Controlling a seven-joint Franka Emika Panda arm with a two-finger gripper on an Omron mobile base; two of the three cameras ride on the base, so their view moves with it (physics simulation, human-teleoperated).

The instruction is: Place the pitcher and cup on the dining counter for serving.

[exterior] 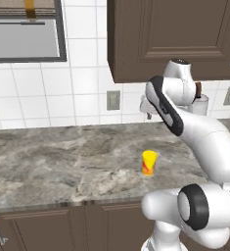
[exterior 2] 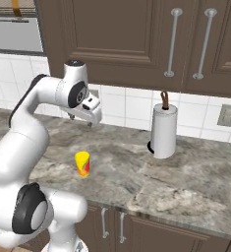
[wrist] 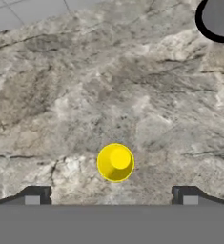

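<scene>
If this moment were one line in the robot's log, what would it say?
gripper: open, above cup | cup: upright on counter, untouched | paper-towel roll: standing near wall

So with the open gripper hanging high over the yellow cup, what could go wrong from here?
1. The cup sits below the midpoint of the gripper but off toward the tips' edge of the hand view, so a straight descent may clip its rim and tip it.
2. The cup is small and narrow against the wide-open jaws; a poorly centred close could push it across the marble counter.
3. The paper-towel roll stands nearby and could be struck by a wide swing.
</scene>
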